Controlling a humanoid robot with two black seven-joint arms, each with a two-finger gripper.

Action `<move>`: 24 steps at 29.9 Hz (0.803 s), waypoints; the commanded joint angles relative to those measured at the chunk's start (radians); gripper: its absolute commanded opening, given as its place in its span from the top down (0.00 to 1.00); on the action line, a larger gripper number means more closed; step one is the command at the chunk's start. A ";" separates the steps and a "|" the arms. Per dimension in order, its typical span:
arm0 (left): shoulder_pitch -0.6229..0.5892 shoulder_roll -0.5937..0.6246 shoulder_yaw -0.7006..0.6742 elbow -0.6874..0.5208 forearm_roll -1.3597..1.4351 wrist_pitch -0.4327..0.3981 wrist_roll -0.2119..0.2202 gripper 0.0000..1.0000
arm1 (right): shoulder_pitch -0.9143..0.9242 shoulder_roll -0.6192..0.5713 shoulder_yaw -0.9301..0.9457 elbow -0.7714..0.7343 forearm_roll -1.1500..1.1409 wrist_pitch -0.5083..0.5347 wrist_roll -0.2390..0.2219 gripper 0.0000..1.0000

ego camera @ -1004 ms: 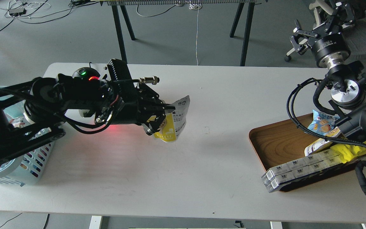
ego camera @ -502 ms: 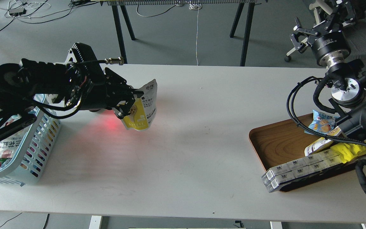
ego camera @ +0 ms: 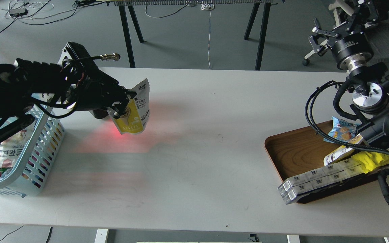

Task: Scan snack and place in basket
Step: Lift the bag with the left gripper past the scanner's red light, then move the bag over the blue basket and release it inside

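The snack (ego camera: 134,113) is a small yellow and white pouch with black text. My left gripper (ego camera: 122,103) is shut on its left side and holds it above the table, just right of the basket. The basket (ego camera: 47,135) is light blue with slotted sides and stands at the table's left edge, with packs inside; my left arm covers part of it. A red glow lies on the table under the pouch. My right gripper (ego camera: 319,37) is raised at the far right, its fingers apart and empty.
A brown wooden tray (ego camera: 294,152) at the right holds a blue chip bag (ego camera: 341,131), a bright yellow pack (ego camera: 371,161) and a row of white boxes (ego camera: 316,180). Table legs and cables lie on the floor behind.
My left arm has carried the pouch leftward toward the basket. The red glow stayed in about the same place. The right arm has hardly moved.
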 commanded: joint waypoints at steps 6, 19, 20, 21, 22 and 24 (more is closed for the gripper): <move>-0.003 0.001 -0.003 -0.027 0.000 0.000 -0.014 0.99 | -0.001 -0.015 -0.001 -0.001 -0.001 0.000 0.000 0.02; -0.014 0.142 -0.073 -0.228 0.000 0.000 -0.014 0.99 | -0.002 -0.024 -0.001 -0.004 -0.001 0.000 0.001 0.02; -0.014 0.167 -0.078 -0.231 0.000 0.000 -0.019 0.99 | -0.002 -0.024 -0.001 -0.004 -0.001 0.000 0.001 0.02; -0.014 0.194 -0.082 -0.234 0.000 0.000 -0.032 0.99 | -0.002 -0.024 -0.001 -0.004 -0.001 0.000 0.001 0.02; -0.012 0.220 -0.085 -0.239 0.000 0.000 -0.049 0.99 | -0.001 -0.024 -0.001 -0.004 -0.001 0.000 0.001 0.02; -0.012 0.280 -0.093 -0.254 0.000 0.000 -0.094 0.99 | -0.001 -0.024 -0.001 -0.004 -0.001 0.000 0.001 0.02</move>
